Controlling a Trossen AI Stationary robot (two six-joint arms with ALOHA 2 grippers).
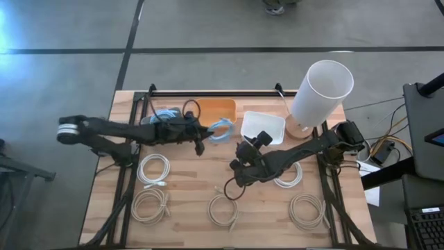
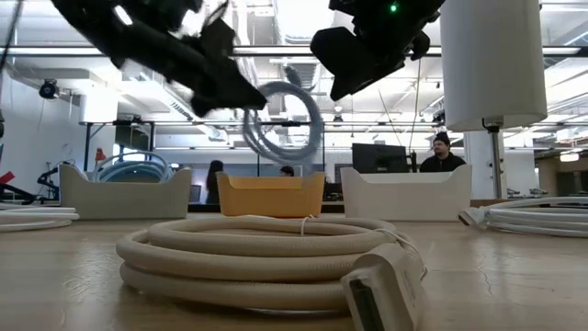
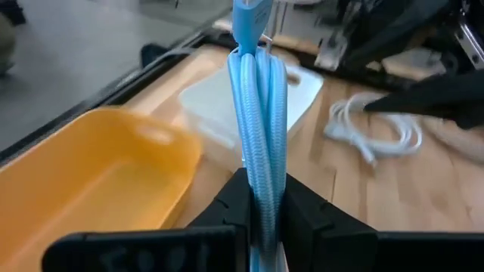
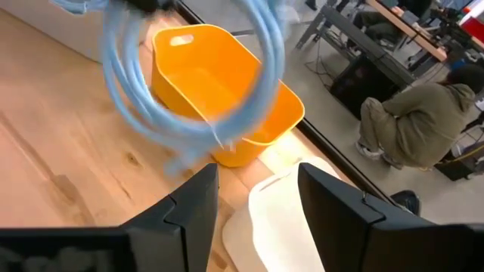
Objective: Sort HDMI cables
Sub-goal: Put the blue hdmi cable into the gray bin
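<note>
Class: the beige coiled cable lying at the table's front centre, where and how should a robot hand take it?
Judging by its pose, the beige coil lies flat with an open centre, so come straight down from above and pinch across one side of the bundled loops, away from the plug, one finger inside the ring.

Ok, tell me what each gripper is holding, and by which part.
The left gripper pinches the light blue cable coil across its bundled strands, next to the plug. The right gripper is open, holding nothing.
</note>
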